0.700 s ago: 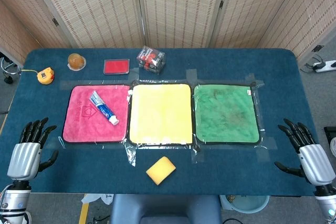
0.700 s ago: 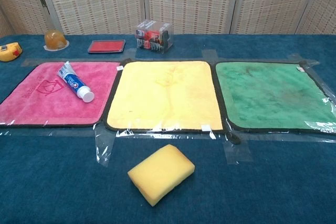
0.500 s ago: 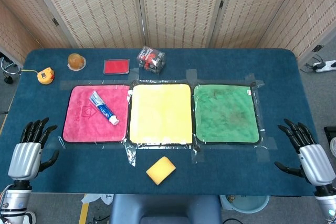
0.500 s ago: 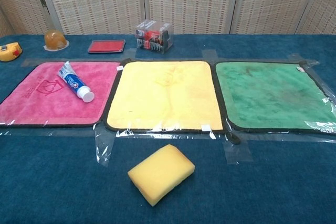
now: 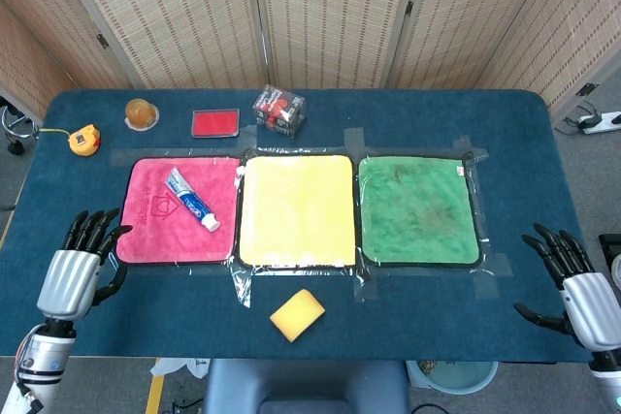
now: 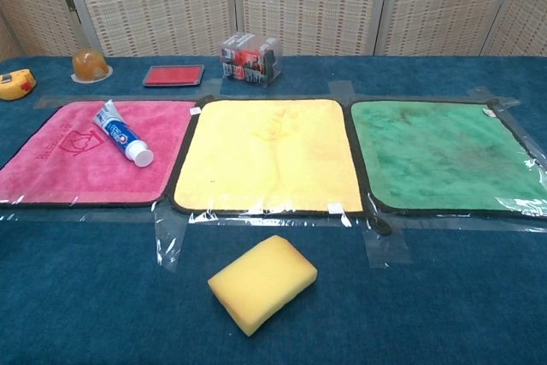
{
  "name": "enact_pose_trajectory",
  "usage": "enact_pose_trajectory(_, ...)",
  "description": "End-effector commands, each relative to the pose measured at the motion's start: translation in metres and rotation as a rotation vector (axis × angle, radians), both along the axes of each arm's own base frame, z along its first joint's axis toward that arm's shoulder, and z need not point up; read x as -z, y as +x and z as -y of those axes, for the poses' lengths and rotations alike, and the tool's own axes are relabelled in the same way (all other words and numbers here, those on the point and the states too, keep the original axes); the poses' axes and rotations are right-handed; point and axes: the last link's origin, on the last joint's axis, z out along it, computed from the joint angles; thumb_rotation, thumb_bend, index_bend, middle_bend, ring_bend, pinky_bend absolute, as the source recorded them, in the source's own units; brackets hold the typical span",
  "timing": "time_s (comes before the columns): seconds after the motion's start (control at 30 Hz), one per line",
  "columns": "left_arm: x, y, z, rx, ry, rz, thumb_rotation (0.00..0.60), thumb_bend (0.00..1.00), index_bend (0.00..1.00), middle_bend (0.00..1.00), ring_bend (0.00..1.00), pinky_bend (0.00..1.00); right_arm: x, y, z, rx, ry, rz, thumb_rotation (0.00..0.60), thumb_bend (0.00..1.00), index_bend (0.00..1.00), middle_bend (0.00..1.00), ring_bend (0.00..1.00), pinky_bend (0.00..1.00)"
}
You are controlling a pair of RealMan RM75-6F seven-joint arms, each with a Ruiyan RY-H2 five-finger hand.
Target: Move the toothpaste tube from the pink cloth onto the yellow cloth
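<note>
nothing done yet: the toothpaste tube (image 5: 190,198) lies on the pink cloth (image 5: 155,230), at nine o'clock of the yellow cloth (image 5: 296,208), and both our left hand (image 5: 81,261) and right hand (image 5: 574,283) are spread and empty.

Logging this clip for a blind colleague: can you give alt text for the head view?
A toothpaste tube lies diagonally on the pink cloth, left of the bare yellow cloth and a green cloth. Both hands, left hand and right hand, hover open at the near table corners.

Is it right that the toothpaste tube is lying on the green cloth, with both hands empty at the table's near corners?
Not quite: the toothpaste tube lies on the pink cloth, as the head view shows. Both the left hand and right hand are empty.
</note>
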Motion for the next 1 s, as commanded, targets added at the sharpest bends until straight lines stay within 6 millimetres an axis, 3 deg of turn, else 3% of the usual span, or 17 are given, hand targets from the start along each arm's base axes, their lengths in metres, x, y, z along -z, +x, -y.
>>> enact_pose_trajectory(0.03,0.007,0.007,-0.017,0.054,-0.026,-0.021,0.6,0.53,0.25,0.12,0.11,0.01,-0.002,0.001,-0.002,-0.002,-0.004,-0.003,0.6,0.15,0.1,0.06,0.08,0.0)
enact_pose_trajectory(0.2,0.023,0.018,-0.048,0.151,-0.053,-0.072,0.6,0.59,0.26,0.13,0.12,0.02,-0.004,0.002,-0.007,-0.002,-0.011,-0.009,0.6,0.15,0.1,0.06,0.08,0.0)
enact_pose_trajectory(0.53,0.054,0.028,-0.116,0.263,-0.089,-0.201,0.6,0.59,0.26,0.15,0.14,0.05,-0.01,0.004,-0.016,0.01,-0.03,-0.025,0.6,0.15,0.1,0.06,0.08,0.0)
enact_pose_trajectory(1.0,0.085,0.015,-0.17,0.178,-0.139,-0.459,0.6,0.44,0.15,0.13,0.1,0.05,-0.014,0.003,-0.024,0.027,-0.042,-0.035,0.6,0.15,0.1,0.06,0.08,0.0)
